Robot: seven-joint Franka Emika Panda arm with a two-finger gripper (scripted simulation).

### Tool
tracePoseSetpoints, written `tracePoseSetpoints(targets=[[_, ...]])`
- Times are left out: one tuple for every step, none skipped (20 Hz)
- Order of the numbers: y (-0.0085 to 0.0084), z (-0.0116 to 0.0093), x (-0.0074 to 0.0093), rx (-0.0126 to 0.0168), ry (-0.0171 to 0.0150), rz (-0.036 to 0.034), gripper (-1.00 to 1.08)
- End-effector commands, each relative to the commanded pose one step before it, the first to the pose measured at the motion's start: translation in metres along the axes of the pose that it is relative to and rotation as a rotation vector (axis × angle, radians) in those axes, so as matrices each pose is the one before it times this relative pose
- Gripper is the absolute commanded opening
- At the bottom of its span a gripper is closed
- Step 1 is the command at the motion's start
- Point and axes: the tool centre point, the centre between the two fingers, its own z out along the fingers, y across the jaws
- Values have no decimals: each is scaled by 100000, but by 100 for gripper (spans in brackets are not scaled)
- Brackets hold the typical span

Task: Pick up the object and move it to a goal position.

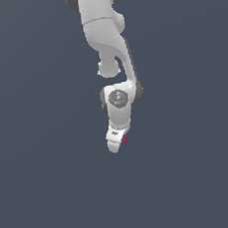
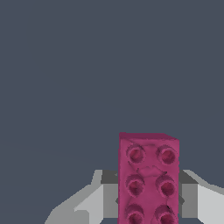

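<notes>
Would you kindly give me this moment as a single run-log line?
phase: carrying | claw: shut on pink block, a finger on each side | block: studs facing the wrist camera | goal: not visible

No text, label, brand, number or sign can be read in either view. The gripper (image 1: 115, 145) bears a small dark mark on its white housing in the exterior view, too blurred to make out. The magenta block (image 2: 148, 179) shows only round studs, no lettering.
</notes>
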Motion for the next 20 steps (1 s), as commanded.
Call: tracePoseSetpoints(targets=[[-275,-469,153,-105,36,-21,-100],[-186,-258,78,0,0,0,-100],[-216,-298,90,0,0,0,-100],[-245,-339,103,0,0,0,-100],[-281,-375,127,-25,-61,-20,-100],[-304,-421,127,0,0,0,-100],[-333,-463,140,0,0,0,-100],[-363,-505,153,0,0,0,-100],[-400,-543,179,-25,-61,-20,-100],[-424,-592,179,0,0,0,-100],[-462,-630,206,-25,-61,-20,-100],[-485,-680,206,0,0,0,-100],[-516,-726,220,0,0,0,-100],[-556,-766,249,-25,-61,-20,-100],[-577,-815,248,0,0,0,-100],[-594,-822,269,-24,-61,-21,-100],[-588,-835,257,0,0,0,-100],[-598,-836,273,-16,-43,-17,-100],[-595,-849,264,0,0,0,-100],[-599,-857,268,0,0,0,-100]])
